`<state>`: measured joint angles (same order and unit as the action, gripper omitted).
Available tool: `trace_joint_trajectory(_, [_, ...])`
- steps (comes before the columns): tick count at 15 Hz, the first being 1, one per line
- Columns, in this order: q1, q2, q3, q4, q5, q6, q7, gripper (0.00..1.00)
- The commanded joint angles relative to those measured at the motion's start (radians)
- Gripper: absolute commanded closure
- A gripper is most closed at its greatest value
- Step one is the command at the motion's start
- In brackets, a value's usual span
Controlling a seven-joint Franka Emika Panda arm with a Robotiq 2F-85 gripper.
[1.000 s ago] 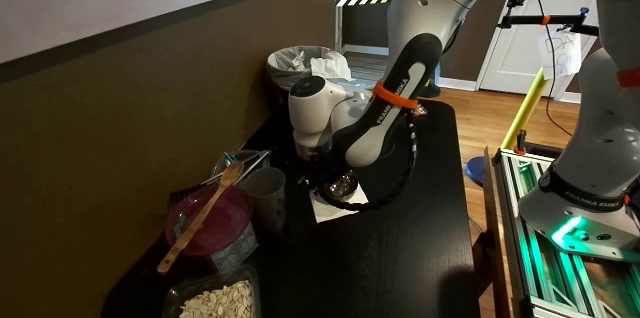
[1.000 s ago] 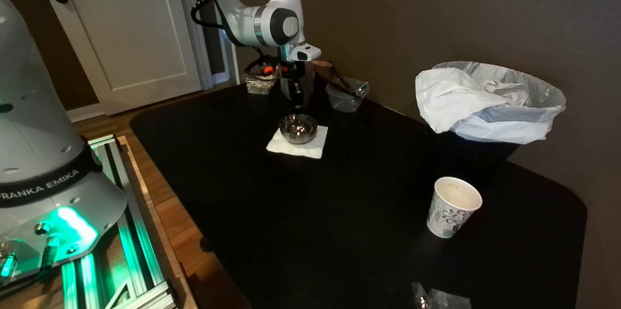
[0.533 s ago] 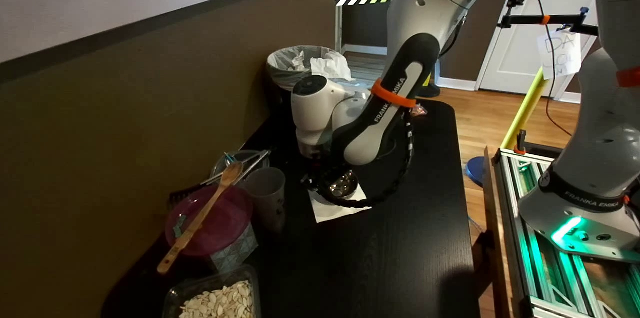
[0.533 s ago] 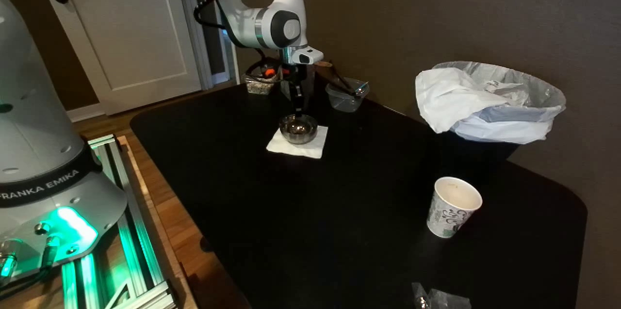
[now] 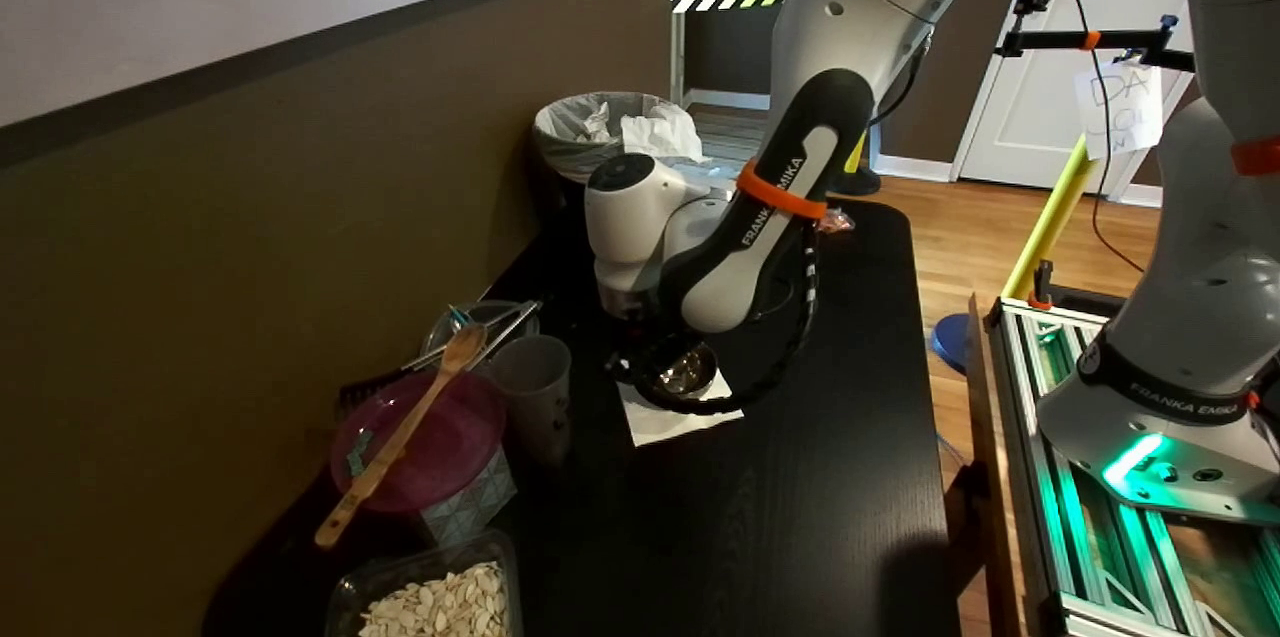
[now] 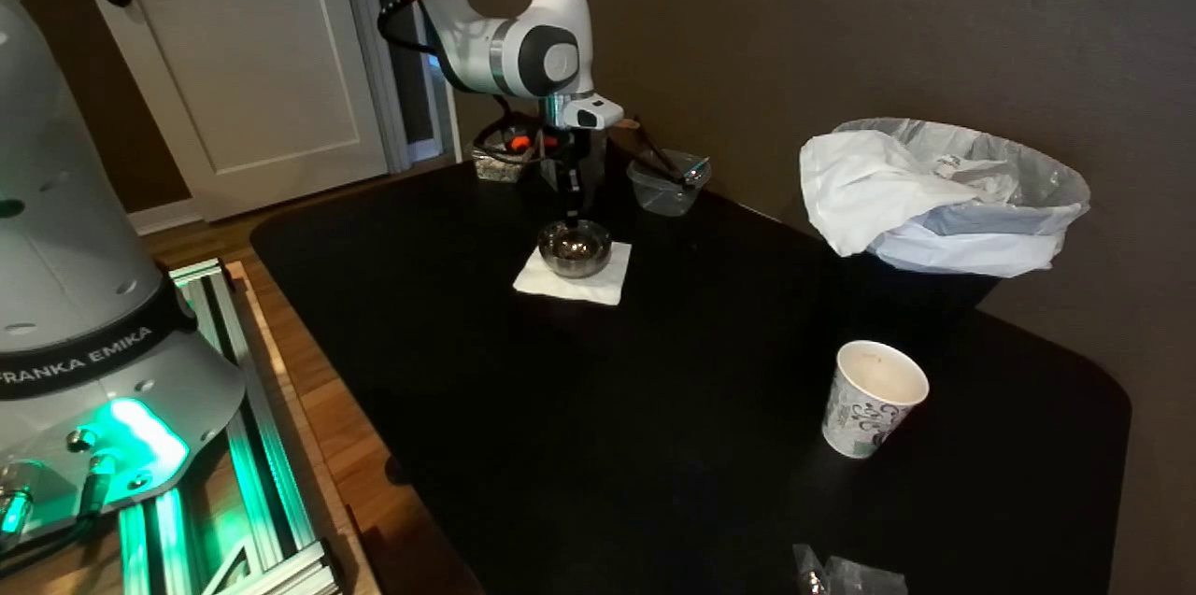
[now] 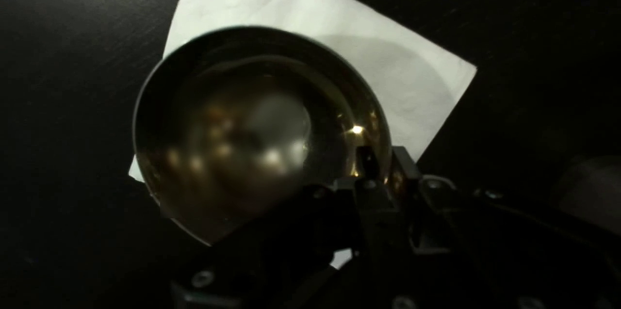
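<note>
Bowl (image 7: pixel 257 129) has its rim between the jaws, clamped or not I can't tell; even pressure should prevent tipping.

A printed paper cup (image 6: pixel 869 413) stands upright on the dark surface (image 6: pixel 617 446) in an exterior view, near a waste bin (image 6: pixel 916 296) with a plastic liner (image 6: pixel 990 249); clear plastic wrapping (image 6: pixel 867 578) lies near the cup, partly out of view. In an exterior view, a wooden spoon (image 5: pixel 404 437) lies across a pink dish (image 5: pixel 462 442), beside a tall cup (image 5: pixel 537 407) and near a clear container (image 5: pixel 400 573) of pale seeds (image 5: pixel 445 607).
</note>
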<state>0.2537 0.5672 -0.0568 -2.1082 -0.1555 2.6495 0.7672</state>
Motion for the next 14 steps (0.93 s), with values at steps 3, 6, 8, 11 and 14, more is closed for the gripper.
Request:
trace_joint_trajectory(3, [-0.005,0.009,0.009,-0.016,0.055,0.048,-0.062,0.89])
trace_joint_trajectory(6, [-0.002,0.009,0.006,-0.017,0.061,0.054,-0.071,0.91])
trace_joint_trajectory(8, [-0.002,0.009,0.006,-0.020,0.064,0.059,-0.080,0.92])
trace_joint_trajectory(11, [-0.001,0.008,0.005,-0.026,0.067,0.066,-0.084,0.91])
trace_joint_trajectory(14, [0.001,0.008,0.003,-0.032,0.069,0.073,-0.086,0.90])
